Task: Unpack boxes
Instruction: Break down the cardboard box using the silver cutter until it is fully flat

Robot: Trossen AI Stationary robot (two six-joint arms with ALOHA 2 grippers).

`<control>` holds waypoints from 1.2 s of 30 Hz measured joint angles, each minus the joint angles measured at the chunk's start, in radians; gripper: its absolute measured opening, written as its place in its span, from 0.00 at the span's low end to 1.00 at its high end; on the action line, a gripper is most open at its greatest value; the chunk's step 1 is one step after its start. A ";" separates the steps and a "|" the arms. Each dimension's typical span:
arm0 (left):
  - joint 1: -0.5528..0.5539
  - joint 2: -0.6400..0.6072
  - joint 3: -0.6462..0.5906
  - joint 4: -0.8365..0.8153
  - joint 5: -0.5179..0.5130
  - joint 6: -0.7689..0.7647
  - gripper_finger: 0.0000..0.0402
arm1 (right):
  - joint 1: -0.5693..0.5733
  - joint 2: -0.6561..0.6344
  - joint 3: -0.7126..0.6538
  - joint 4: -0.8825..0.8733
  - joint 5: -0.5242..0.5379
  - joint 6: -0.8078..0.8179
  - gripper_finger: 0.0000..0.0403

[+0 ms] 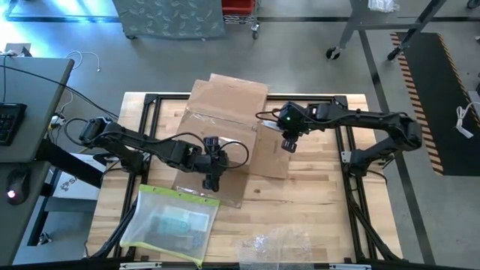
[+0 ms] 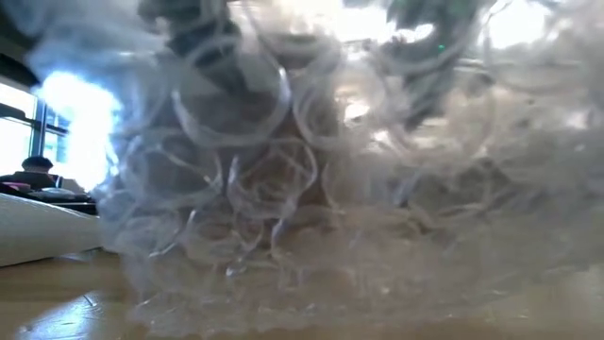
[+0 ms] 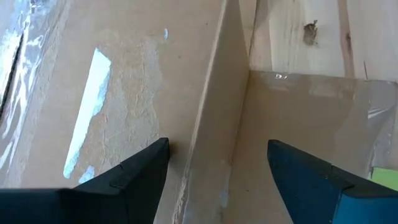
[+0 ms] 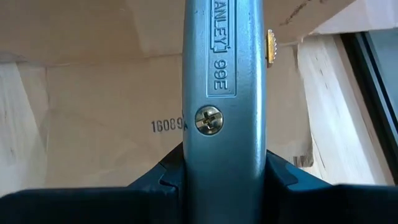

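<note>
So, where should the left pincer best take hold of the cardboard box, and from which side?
On the upright flap edge of the cardboard box, coming from above. The flap stands thin and on edge, and the open left pincer already has one finger on each side of it. The right pincer holds a utility knife.

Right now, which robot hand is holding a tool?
The right gripper, over the cardboard box, is shut on a grey utility knife. The left gripper is open, straddling a box flap.
</note>
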 joint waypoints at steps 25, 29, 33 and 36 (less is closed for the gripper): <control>0.000 0.001 0.000 0.006 0.023 -0.009 0.63 | -0.003 0.018 0.001 0.040 0.034 0.003 0.23; 0.000 0.001 0.000 0.006 0.022 -0.009 0.63 | -0.003 0.019 0.001 0.037 0.019 -0.012 0.23; -0.001 0.001 0.000 0.005 0.022 -0.009 0.63 | -0.003 0.019 0.001 0.034 -0.017 -0.016 0.23; -0.001 0.001 0.000 0.005 0.023 -0.009 0.63 | 0.004 0.019 0.001 0.032 -0.019 -0.017 0.23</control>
